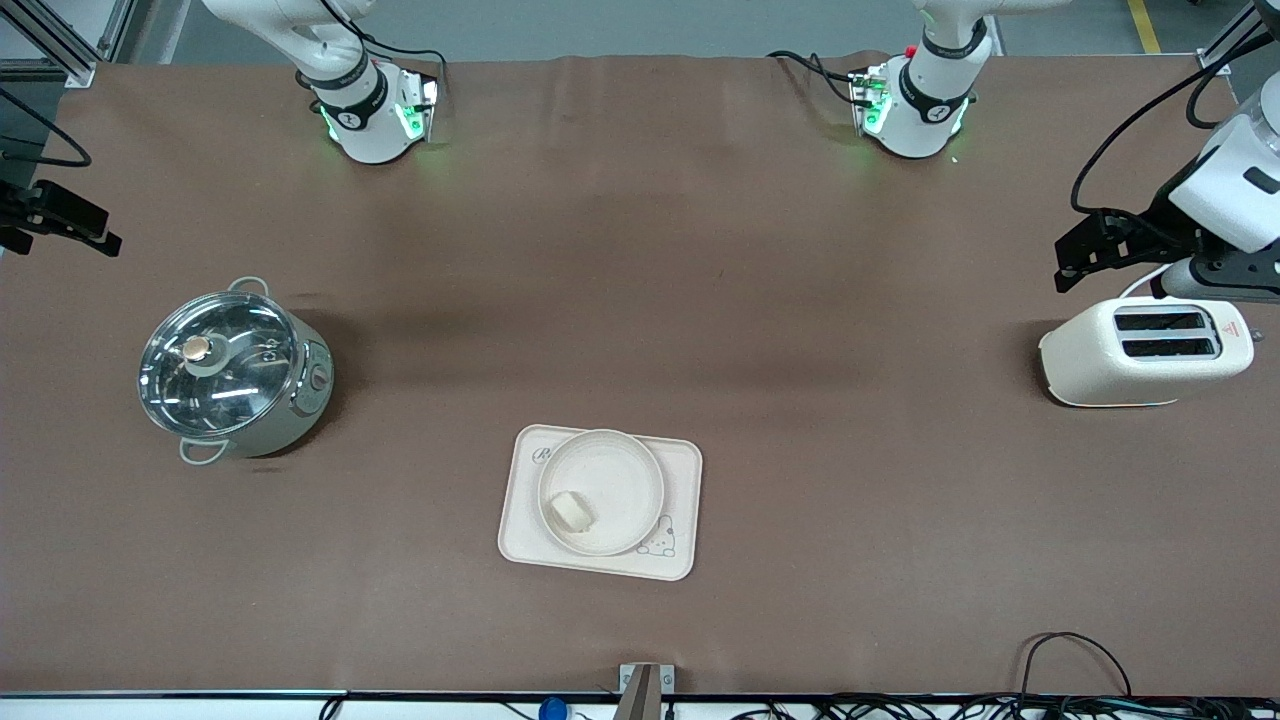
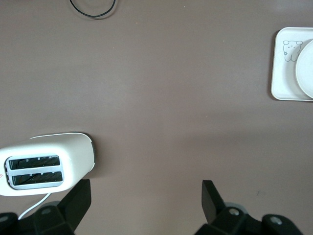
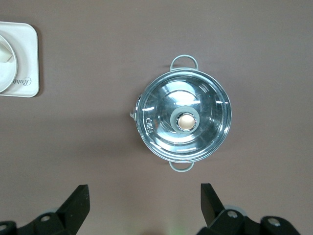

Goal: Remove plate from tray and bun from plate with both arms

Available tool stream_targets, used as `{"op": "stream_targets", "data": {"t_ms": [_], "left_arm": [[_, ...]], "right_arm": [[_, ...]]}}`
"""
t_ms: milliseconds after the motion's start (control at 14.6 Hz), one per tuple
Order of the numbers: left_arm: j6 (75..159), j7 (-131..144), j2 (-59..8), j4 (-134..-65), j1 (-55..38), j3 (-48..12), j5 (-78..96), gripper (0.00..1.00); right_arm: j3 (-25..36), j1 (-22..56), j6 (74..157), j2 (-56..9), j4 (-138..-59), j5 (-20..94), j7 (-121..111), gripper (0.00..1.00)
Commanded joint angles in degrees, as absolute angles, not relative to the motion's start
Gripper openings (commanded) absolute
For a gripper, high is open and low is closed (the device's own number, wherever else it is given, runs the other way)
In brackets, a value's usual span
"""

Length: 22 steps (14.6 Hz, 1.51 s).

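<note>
The round cream plate (image 1: 625, 470) rests on the rectangular cream tray (image 1: 682, 470), near the front camera at mid-table. The small pale bun (image 1: 570, 511) lies in the plate, at its edge nearer the right arm's end. My left gripper (image 1: 1068, 262) is open and empty, up over the table beside the toaster (image 1: 1145, 350). My right gripper (image 1: 100, 236) is open and empty, up over the right arm's end of the table near the pot (image 1: 232, 370). The left wrist view shows a tray corner (image 2: 286, 83) and the plate's rim (image 2: 305, 73). The right wrist view shows another tray corner (image 3: 27, 49).
A white two-slot toaster (image 2: 44, 164) with a white cord stands at the left arm's end. A steel pot with a glass lid (image 3: 183, 120) stands at the right arm's end. Black cables lie along the table's edge nearest the front camera (image 1: 1070, 650).
</note>
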<state>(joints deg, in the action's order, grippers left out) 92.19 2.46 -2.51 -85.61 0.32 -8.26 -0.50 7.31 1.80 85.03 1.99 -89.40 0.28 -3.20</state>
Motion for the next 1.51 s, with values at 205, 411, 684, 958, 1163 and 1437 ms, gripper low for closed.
{"op": "stream_targets", "data": {"t_ms": [205, 411, 684, 958, 1163, 1437], "left_arm": [[90.9, 2.4, -2.5, -84.6, 0.4, -8.3, -1.4, 1.0], [90.3, 2.4, -2.3, -84.6, 0.4, -8.3, -1.5, 1.0], [90.2, 2.4, -2.4, -84.6, 0.4, -8.2, -1.5, 1.0], [90.1, 2.2, -2.4, -84.7, 0.4, -8.3, -1.5, 1.0], [90.2, 2.5, -2.5, -84.7, 0.4, -8.5, -1.4, 1.0], [90.1, 2.4, -2.5, -84.7, 0.4, -8.5, -1.3, 1.0]], "right_arm": [[7.2, 2.5, 85.8, 3.3, -90.9, 0.3, -2.8, 1.0], [7.3, 4.8, 86.0, 3.3, -91.1, 1.5, -2.7, 1.0], [7.2, 7.7, 87.7, 1.2, -91.4, 1.8, -2.5, 1.0], [7.2, 9.7, 94.8, -5.6, -92.3, 7.0, -2.5, 1.0], [7.2, 13.7, 101.4, -11.0, -92.6, 9.1, 1.7, 1.0], [7.2, 18.1, 110.5, -19.8, -93.2, 18.2, 4.0, 1.0]]}}
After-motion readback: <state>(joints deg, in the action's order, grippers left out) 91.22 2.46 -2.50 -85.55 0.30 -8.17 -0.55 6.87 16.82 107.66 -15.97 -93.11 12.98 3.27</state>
